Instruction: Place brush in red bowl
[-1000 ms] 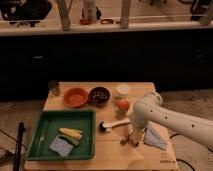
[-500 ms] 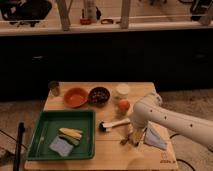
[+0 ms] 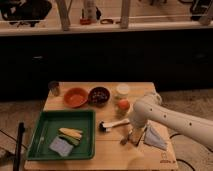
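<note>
So right now the brush (image 3: 112,124) is lying flat on the tabletop (image 3: 110,154), about in the middle, black bristle head pointing left and white handle pointing right. The red bowl (image 3: 76,97) is at the far left, well apart from it and with nothing in it. The gripper (image 3: 133,137) is hanging low over the tabletop just to the near right of the handle end. It's open, and the brush doesn't look to be in it.

Stuff I'd worry about:

- The handle is thin and flat on the wood. If the gripper comes down a bit off, I'd bet it just shoves the brush sideways or spins it instead of picking it up.
- The orange fruit (image 3: 123,105) sits just beyond the handle and right next to the arm's elbow. A swing toward the bowl could roll it off.
- The dark bowl (image 3: 99,95) sits just beside the red one, on the side the arm would come from. Let go a bit early and the brush lands in the wrong bowl.
- The bowl is shallow and the brush looks about as long as it's wide, so an off-center drop could leave it tipping over the rim.
- There's a grey cloth (image 3: 155,138) right next to the gripper that could snag.
</note>
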Robot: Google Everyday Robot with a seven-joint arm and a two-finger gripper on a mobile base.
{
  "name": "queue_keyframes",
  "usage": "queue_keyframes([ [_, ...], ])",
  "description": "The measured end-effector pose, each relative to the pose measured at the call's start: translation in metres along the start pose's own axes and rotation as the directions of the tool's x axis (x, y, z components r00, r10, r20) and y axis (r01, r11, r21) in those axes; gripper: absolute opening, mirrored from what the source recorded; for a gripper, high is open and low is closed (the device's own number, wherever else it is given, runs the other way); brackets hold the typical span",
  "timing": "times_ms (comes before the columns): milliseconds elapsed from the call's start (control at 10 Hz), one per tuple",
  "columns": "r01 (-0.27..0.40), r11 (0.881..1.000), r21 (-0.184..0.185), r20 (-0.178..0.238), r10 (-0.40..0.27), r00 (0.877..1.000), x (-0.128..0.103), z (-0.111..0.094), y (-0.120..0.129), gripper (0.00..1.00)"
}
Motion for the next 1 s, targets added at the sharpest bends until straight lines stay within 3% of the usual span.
queue_keyframes([
  [400, 0.073, 0.997, -0.027, 0.018, -0.072, 0.997, -0.014, 0.012, -0.012, 0.8],
  [1000, 0.105, 0.993, -0.053, 0.029, -0.104, 0.994, -0.031, 0.024, -0.027, 0.8],
])
